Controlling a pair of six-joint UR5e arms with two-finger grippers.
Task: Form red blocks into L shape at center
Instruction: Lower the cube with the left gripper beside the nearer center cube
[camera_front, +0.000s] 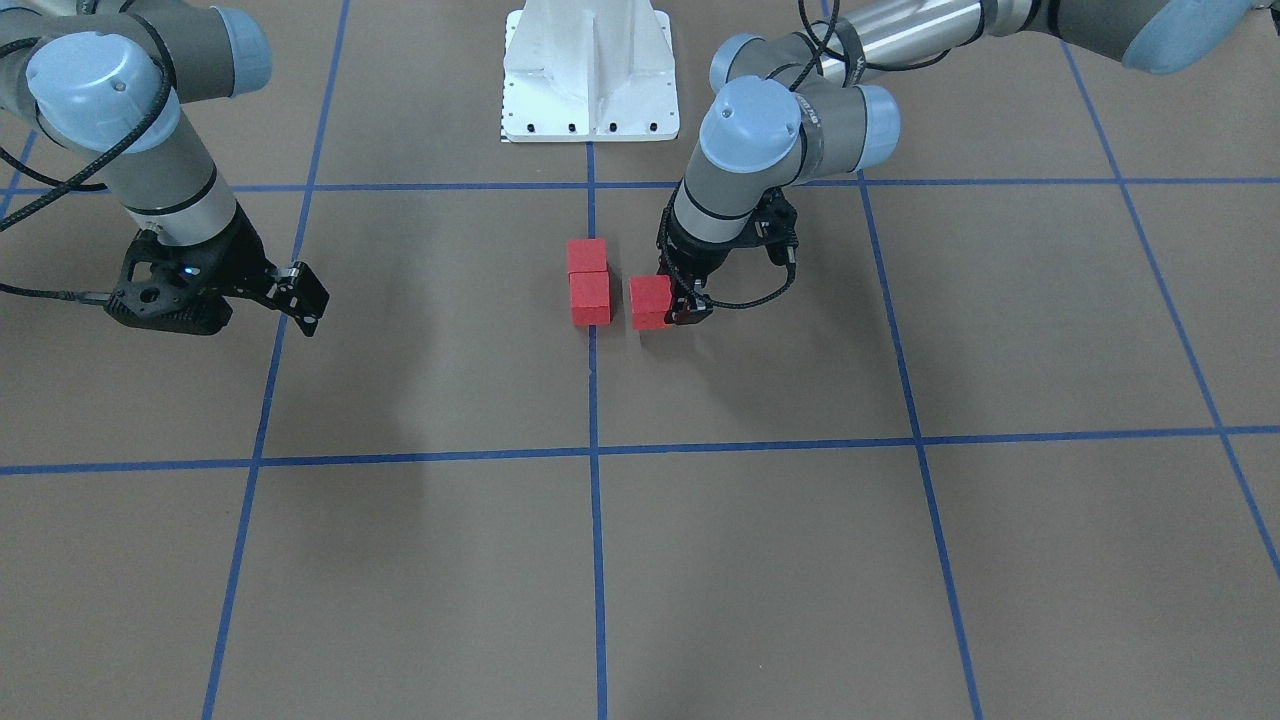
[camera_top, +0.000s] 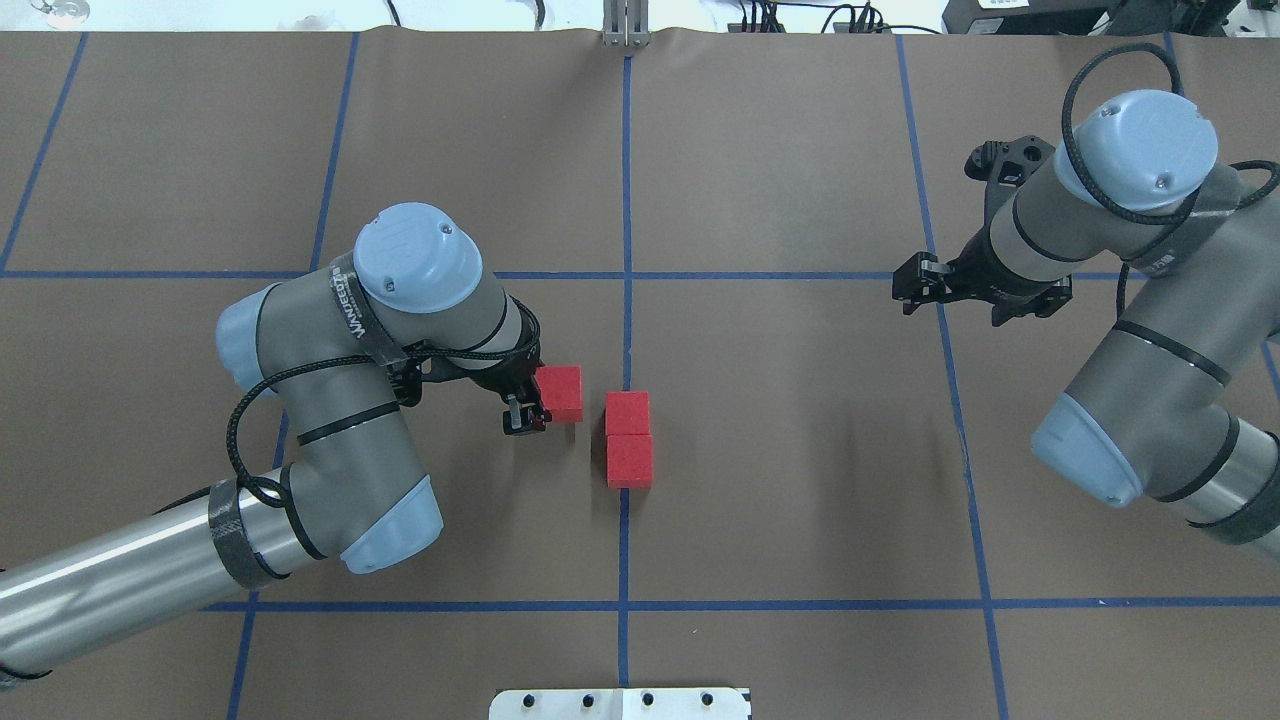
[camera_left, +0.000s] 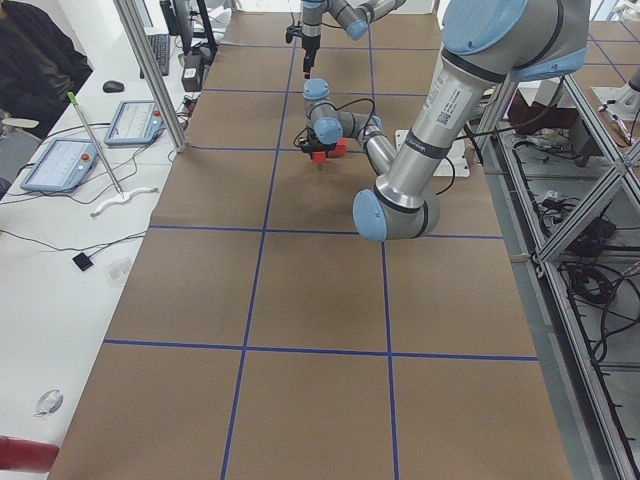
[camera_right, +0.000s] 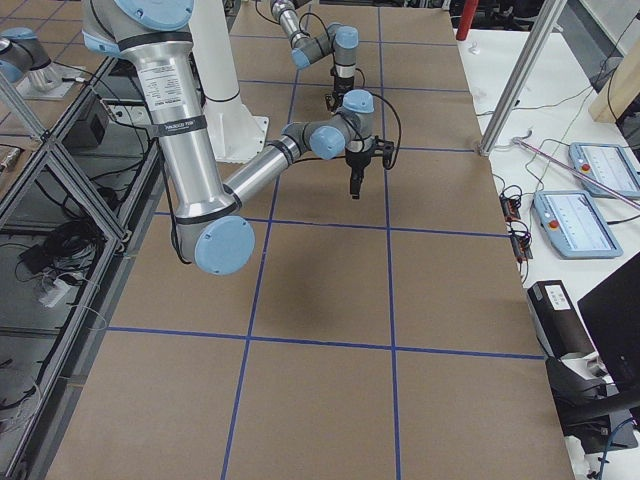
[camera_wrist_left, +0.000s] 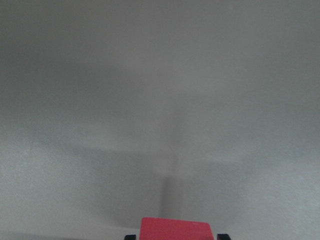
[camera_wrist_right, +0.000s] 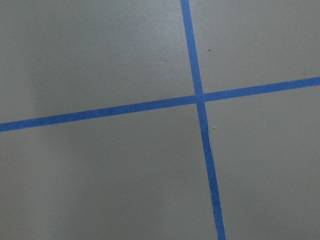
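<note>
Two red blocks (camera_top: 627, 412) (camera_top: 629, 461) lie touching in a row on the blue centre line; they also show in the front view (camera_front: 587, 256) (camera_front: 590, 298). My left gripper (camera_top: 542, 406) is shut on the third red block (camera_top: 561, 392), low at the table, a small gap to the left of that row. In the front view this block (camera_front: 650, 302) sits to the right of the row. The left wrist view shows it (camera_wrist_left: 175, 229) between the fingertips. My right gripper (camera_top: 910, 288) is open and empty, far off to the right over a grid line.
The white robot base plate (camera_front: 590, 100) stands at the table's robot side, on the centre line. Blue tape lines (camera_wrist_right: 200, 97) divide the brown table into squares. A side desk with tablets (camera_left: 60, 165) runs along the far edge.
</note>
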